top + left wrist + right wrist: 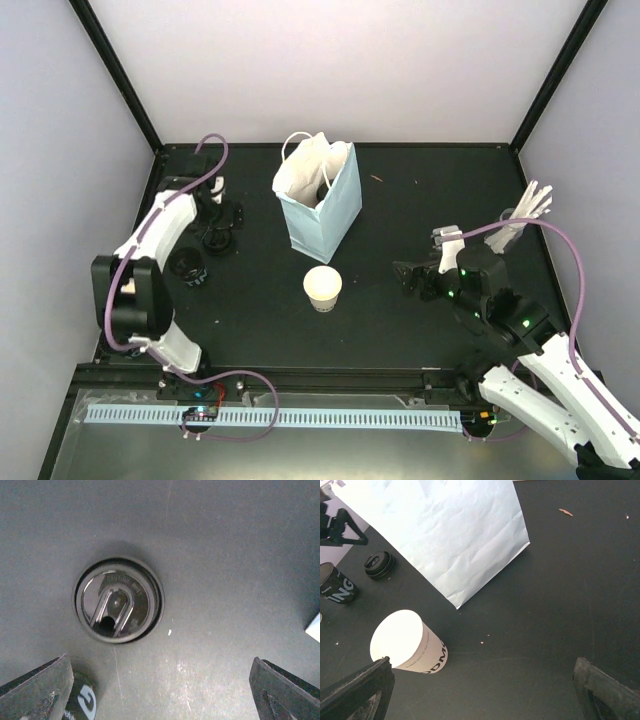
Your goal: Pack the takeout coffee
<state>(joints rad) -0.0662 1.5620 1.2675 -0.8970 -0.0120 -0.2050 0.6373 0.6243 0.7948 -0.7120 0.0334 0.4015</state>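
- The left gripper point(160, 692) is held with jaws wide apart over a black plastic lid point(118, 600) lying flat.
- The right gripper point(480, 695), likewise spread, is aimed near the unlidded cream paper cup point(406, 642), upright near the light-blue paper bag point(462, 530).
- The cup is judged light and crushable: a gentle mid-wall grasp is advised; the slick lid is best taken by its rim.

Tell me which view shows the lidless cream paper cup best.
Right wrist: the lidless cream paper cup is close, its open mouth and side lettering visible. Top external shows the cup small, standing before the light-blue paper bag. Left wrist misses it.
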